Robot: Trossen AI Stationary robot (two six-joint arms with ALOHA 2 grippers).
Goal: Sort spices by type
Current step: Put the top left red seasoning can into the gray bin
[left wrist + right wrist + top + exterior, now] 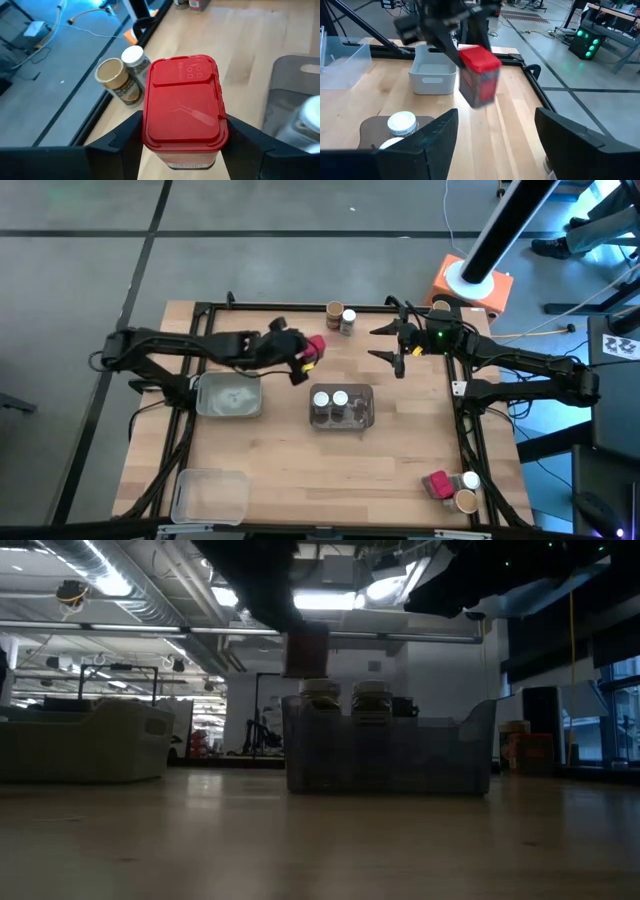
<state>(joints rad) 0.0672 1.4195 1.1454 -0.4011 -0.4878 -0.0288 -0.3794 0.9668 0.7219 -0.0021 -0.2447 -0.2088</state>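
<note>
My left gripper is shut on a red-lidded boxy spice packet, which hangs in the air over the middle of the table, far of the centre tray. That clear tray holds two white-lidded jars. A tan-lidded jar and a white-lidded jar stand at the far edge. Another red packet, a white-lidded jar and a tan-lidded jar stand at the near right. My right gripper waits open at the far right, holding nothing. My left gripper pinches the packet between its two fingers, on two opposite side walls just below the red lid. The fingers come from the table's left, slanting down. The packet is lifted clear of the table, lid up, slightly tilted.
A grey tray sits left of centre, below the left arm. A clear tray lies at the near left corner. Black rails frame the wooden table top. Bare wood stretches between the centre tray and the near edge.
</note>
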